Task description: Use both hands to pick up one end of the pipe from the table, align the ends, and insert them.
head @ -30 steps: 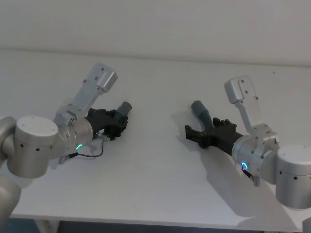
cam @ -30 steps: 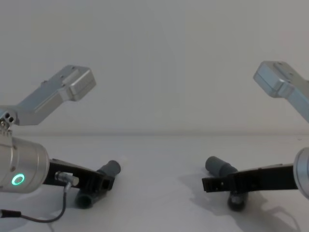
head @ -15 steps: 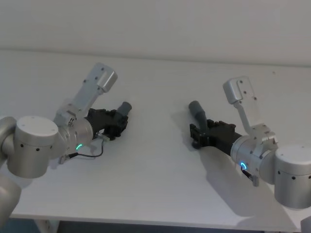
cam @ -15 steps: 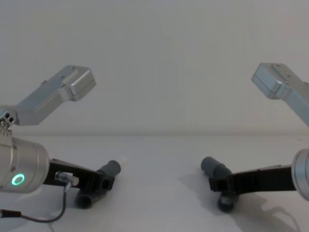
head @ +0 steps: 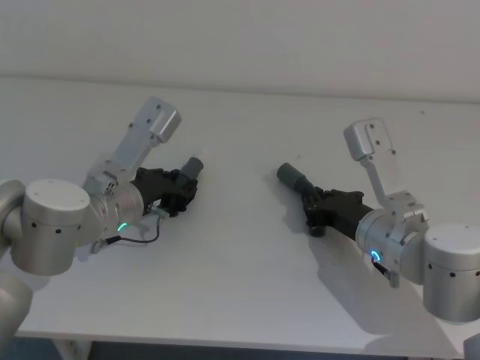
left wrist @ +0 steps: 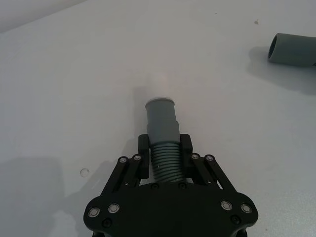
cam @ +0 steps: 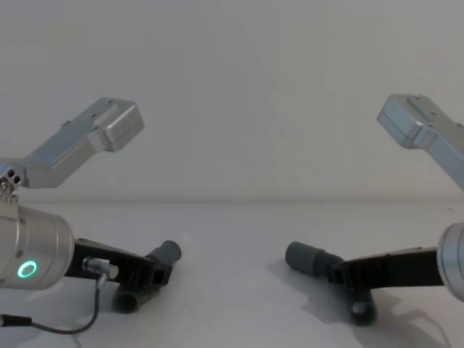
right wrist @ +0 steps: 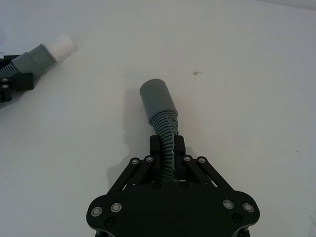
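Observation:
The pipe lies in two grey pieces on the white table (head: 240, 255). My left gripper (head: 178, 192) is shut on the ribbed middle of the left piece (left wrist: 163, 160). That piece's grey cuff (left wrist: 162, 116) carries a white spigot tip (right wrist: 63, 45) pointing toward the right arm. My right gripper (head: 318, 211) is shut on the ribbed part of the right piece (right wrist: 168, 145). Its wider socket cuff (head: 291, 176) points left toward the other piece. In the chest view the left gripper (cam: 150, 278) and the right gripper (cam: 342, 271) sit low, and the socket cuff (cam: 304, 259) faces left.
A wide bare stretch of table (cam: 232, 290) separates the two pipe ends. A plain wall (cam: 254, 94) stands behind the table's back edge. A thin cable (head: 139, 238) loops beside the left wrist.
My right gripper has closed on its pipe piece and swung it, so the socket cuff now points left instead of away. The left arm has not moved.

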Robot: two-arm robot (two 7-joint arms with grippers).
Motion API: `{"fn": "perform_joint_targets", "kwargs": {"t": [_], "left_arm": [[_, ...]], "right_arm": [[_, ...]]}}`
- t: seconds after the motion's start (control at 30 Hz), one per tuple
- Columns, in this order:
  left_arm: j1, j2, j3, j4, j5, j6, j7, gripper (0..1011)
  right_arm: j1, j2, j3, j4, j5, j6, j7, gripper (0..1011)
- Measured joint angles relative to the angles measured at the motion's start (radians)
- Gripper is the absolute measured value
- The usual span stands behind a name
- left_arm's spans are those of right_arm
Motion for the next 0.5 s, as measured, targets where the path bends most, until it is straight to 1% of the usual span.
{"fn": "perform_joint_targets", "kwargs": {"t": [0.5], "left_arm": [[0.000, 0.000, 0.000, 0.000, 0.000, 0.000, 0.000, 354]], "right_arm": [[0.000, -0.001, 0.000, 0.001, -0.001, 0.000, 0.000, 145]]}}
